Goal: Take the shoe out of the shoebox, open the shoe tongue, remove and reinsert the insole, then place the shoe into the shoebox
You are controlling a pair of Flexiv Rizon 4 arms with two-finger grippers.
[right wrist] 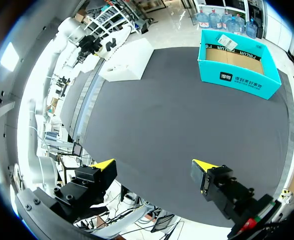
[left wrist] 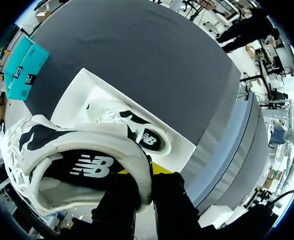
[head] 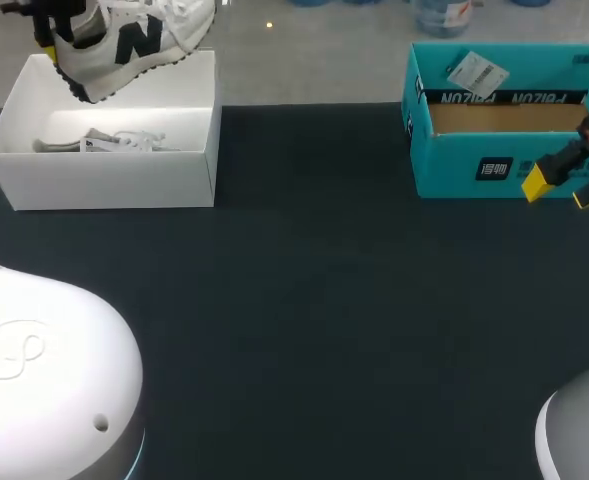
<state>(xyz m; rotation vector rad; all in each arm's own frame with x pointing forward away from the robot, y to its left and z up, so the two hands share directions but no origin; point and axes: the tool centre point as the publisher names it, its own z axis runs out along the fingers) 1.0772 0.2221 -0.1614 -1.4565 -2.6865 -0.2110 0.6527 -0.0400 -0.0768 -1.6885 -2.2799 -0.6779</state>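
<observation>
A white sneaker [head: 124, 40] with a black letter on its side hangs above the open white shoebox [head: 114, 175] at the far left of the table. My left gripper [head: 49, 35] is shut on its heel collar; in the left wrist view the collar's rim sits pinched in that gripper [left wrist: 146, 185], and the sneaker [left wrist: 77, 155] stretches out ahead of it. A second white shoe [left wrist: 132, 127] lies in the shoebox [left wrist: 82, 87] below. My right gripper [head: 562, 192] hovers open and empty in front of the teal box; in its own view, the right gripper [right wrist: 153, 167] has nothing between its fingers.
An open teal cardboard box [head: 504, 150] with a white tag inside stands at the far right. Dark table surface [head: 314, 300] stretches between the two boxes. My arms' white bases fill the near corners.
</observation>
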